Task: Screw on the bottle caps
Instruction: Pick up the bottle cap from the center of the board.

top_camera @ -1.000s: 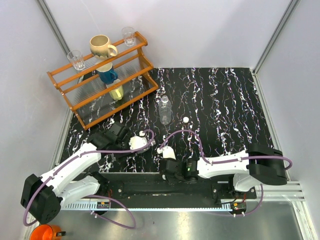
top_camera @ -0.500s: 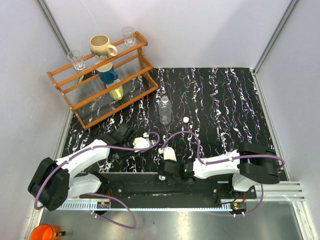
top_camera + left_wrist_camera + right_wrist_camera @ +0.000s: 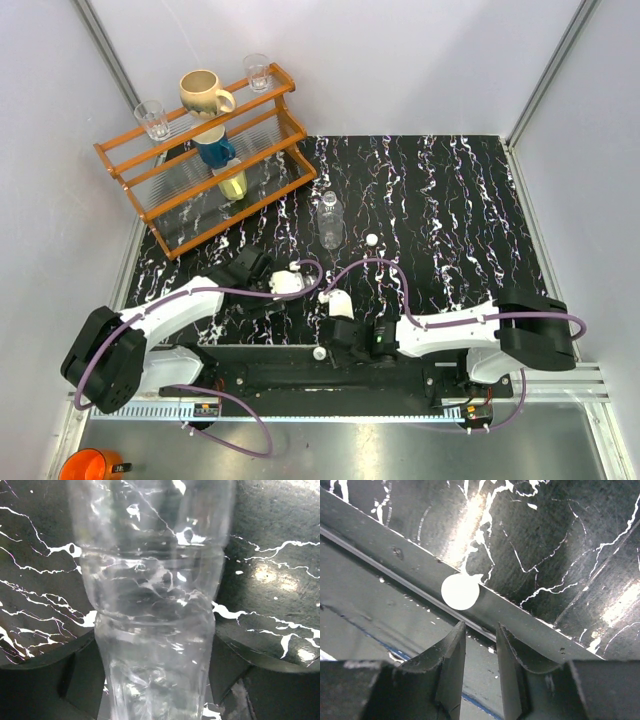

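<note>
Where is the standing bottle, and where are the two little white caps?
Standing bottle (image 3: 331, 222): top view, its clear body.
Cap beside that bottle (image 3: 371, 239): top view, its round top.
Other cap (image 3: 460, 592): right wrist view, its white face.

table (image 3: 460, 200): black marble-look top, white and purple veining. Back-left corner has an orange wooden rack (image 3: 262, 206), two tiers, sitting skewed to the table edge. Top tier: cream mug (image 3: 203, 93) in the middle, clear glass (image 3: 153, 119) at the left end, second clear glass (image 3: 258, 70) at the right end. Just under the cream mug is a blue mug (image 3: 214, 148), then a yellow-green cup (image 3: 233, 183) on the lower tier. Near edge: black base plate (image 3: 270, 372), brushed metal sheet (image 3: 400, 450) in front of it. Orange container (image 3: 90, 466) at bottom-left, off the table, partly cut off. Plain grey walls (image 3: 400, 60) on three sides.
</note>
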